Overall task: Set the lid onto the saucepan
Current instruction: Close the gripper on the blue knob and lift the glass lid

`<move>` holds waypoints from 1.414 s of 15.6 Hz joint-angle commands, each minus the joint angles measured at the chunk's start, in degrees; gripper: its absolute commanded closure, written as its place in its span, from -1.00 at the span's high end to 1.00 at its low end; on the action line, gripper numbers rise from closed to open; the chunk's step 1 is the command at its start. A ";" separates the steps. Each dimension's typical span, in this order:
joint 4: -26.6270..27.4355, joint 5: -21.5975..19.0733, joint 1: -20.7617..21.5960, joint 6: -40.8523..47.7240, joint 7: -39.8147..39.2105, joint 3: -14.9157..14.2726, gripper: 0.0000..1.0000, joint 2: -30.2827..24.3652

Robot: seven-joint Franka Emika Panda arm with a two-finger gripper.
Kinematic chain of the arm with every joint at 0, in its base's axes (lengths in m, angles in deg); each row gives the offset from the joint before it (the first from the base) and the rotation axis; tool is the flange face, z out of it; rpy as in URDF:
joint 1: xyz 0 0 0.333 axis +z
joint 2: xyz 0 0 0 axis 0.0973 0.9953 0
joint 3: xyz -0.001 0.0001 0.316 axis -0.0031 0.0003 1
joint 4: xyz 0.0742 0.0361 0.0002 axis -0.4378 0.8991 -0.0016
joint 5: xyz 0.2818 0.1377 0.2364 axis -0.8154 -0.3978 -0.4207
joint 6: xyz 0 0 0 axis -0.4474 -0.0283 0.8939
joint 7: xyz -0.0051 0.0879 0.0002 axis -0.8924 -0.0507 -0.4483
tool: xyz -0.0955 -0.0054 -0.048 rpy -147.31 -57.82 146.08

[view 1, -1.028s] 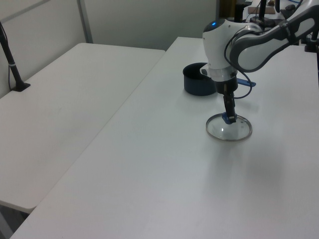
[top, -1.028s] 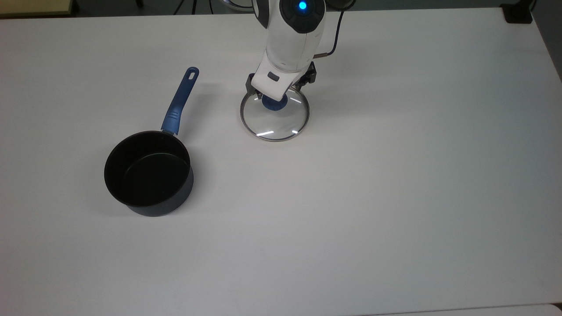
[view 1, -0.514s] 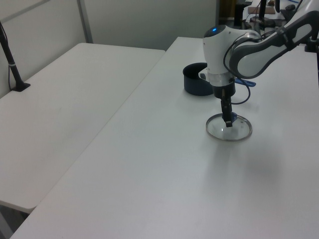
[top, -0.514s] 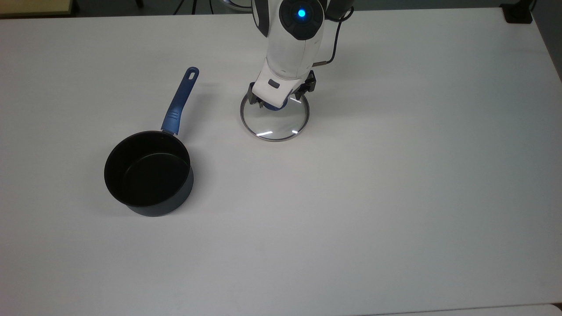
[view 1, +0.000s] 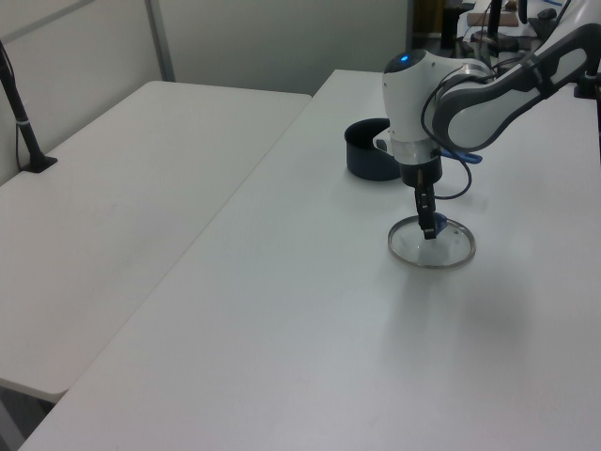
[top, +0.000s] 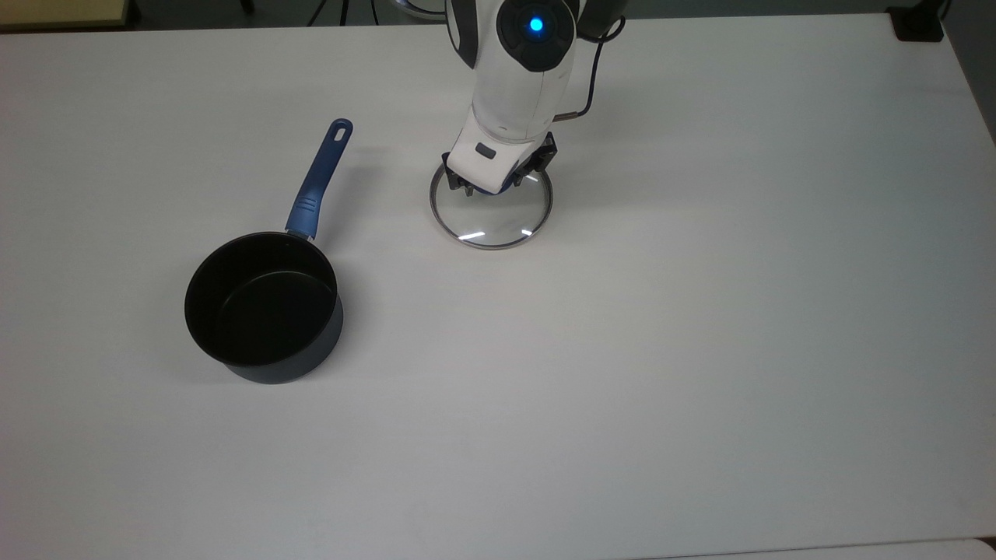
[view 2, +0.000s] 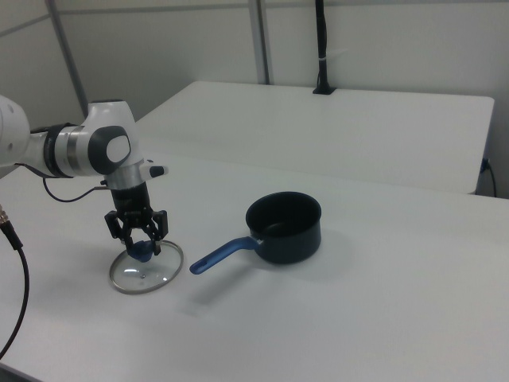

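Top view: vs the frame 1 s back, we see the white arm's gripper (top: 490,189) lower over the blue knob, and the round clear glass lid w/ thin metal rim (top: 492,208) sits a touch further toward the top view's right. Fingers straddle the knob, still closing on it. Lid looks flat on the white table (top: 700,311). The small round saucepan, black inside, dark grey-blue outside, long blue handle (top: 263,308), stands well apart at the top view's left.

Left view: gripper (view 1: 429,228) points down onto the lid (view 1: 432,245); saucepan (view 1: 368,150) behind the arm.

Right view: fingers (view 2: 156,239) narrowly parted around the knob, gripper (view 2: 141,247) on the lid (view 2: 146,268); saucepan (view 2: 284,227) near, handle toward the lid.
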 commanded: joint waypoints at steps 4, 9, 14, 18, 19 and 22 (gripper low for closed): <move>1.23 0.86 0.24 -0.95 0.35 -0.26 0.07 -1.16; 0.44 0.60 -0.20 3.52 -1.14 -0.35 0.05 -3.53; -1.14 -0.28 -0.46 6.07 -0.53 -0.44 0.04 -6.43; -5.18 -2.12 -0.55 11.69 -0.44 -0.52 0.04 -7.13; -5.63 -2.65 -0.55 12.32 -0.35 -0.87 0.03 -8.01; -7.03 -2.83 -1.07 13.99 -0.35 -1.40 0.02 -8.98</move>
